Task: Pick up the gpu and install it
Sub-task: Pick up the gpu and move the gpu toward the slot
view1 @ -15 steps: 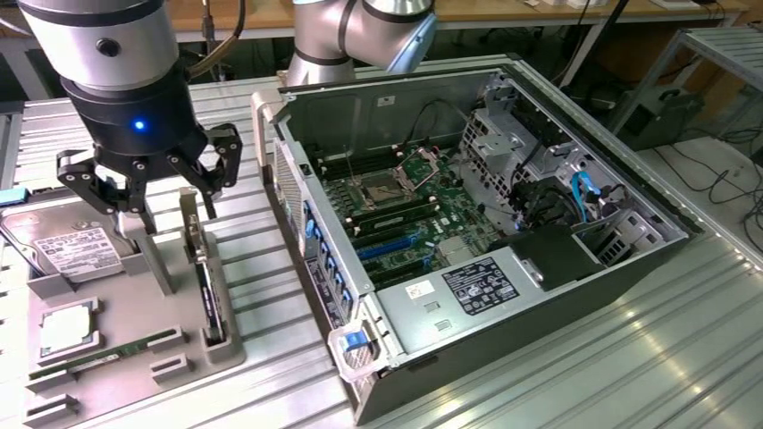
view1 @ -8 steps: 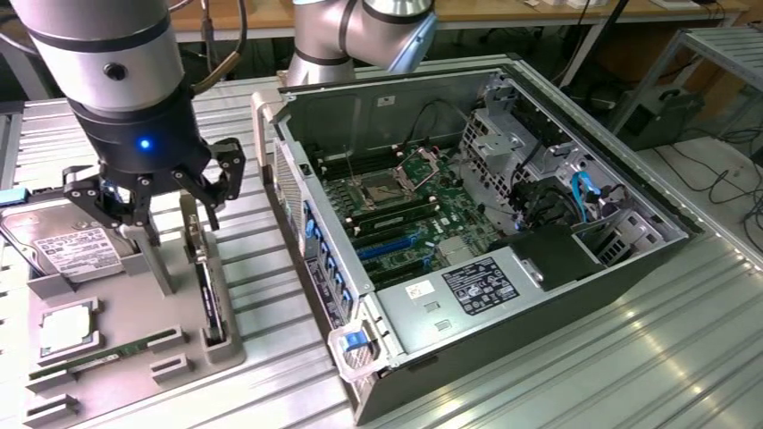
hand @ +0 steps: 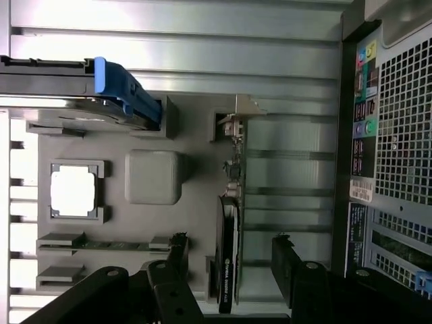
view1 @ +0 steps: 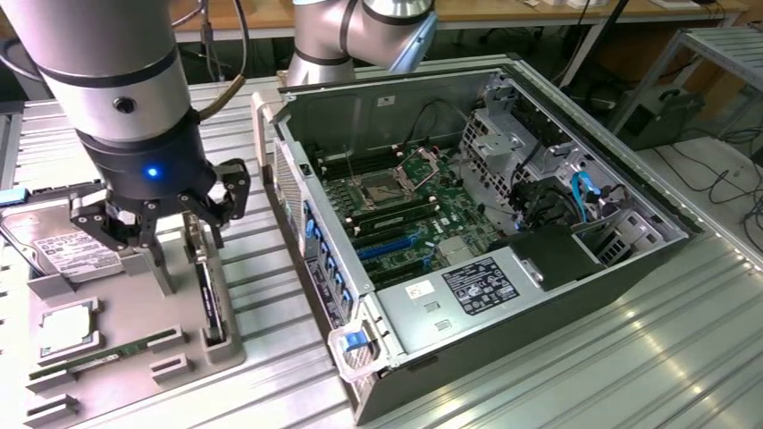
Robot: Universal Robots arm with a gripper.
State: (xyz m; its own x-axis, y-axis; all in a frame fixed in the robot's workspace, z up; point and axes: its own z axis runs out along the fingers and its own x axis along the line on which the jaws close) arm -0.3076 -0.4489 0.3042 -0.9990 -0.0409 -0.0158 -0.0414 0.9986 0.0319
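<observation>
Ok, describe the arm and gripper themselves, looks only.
The arm is a thick silver-grey tube with black bands and rounded grey joint caps. A dark cable runs beside it. The gripper is black, with a glowing blue light on its body and jointed linkage jaws.

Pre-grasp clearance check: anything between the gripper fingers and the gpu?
Nothing. In the wrist view the fingers of the open gripper flank the upright gpu, with only bare gray tray and ribbed metal table top showing in the gaps.

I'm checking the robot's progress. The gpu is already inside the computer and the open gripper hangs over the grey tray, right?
No. The gpu stands on edge in the grey tray, as the wrist view shows. The open gripper does hang over it.
</observation>
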